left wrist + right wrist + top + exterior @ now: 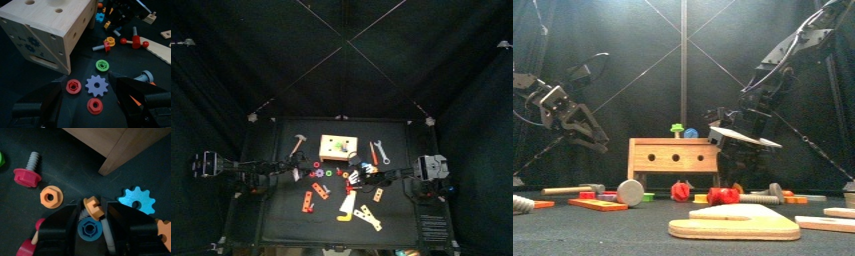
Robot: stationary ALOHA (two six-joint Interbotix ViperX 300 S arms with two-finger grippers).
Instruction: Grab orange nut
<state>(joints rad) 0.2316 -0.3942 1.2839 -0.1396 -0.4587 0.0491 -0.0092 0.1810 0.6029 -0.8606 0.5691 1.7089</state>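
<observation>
Orange nut (pixel 94 208): tilted on edge betw. the two fingers of right gripper (pixel 89 220), right at the tips; near middle of desk (pixel 291 222), in front of the wooden block (pixel 338 148).
Right gripper state: fingers (pixel 65 223) nearly closed, one each side of orange nut; looks pinched, but firm contact I cannot tell for sure.
Second orange nut (pixel 50 196): lies flat on desk, just beside the finger tips, not touched.
Blue nut (pixel 87 229): flat on desk under right gripper, betw. the fingers, behind the held nut.
Blue gear (pixel 137 199): on desk near corner of wooden block, apart from fingers.
Red bolt w. grey thread (pixel 29 171): lying on desk, well apart from gripper.
Left gripper (pixel 96 102): fingers wide open, holds nothing; hangs above red nuts (pixel 73 86) and blue-violet gear (pixel 97 86), toward left edge of desk.
</observation>
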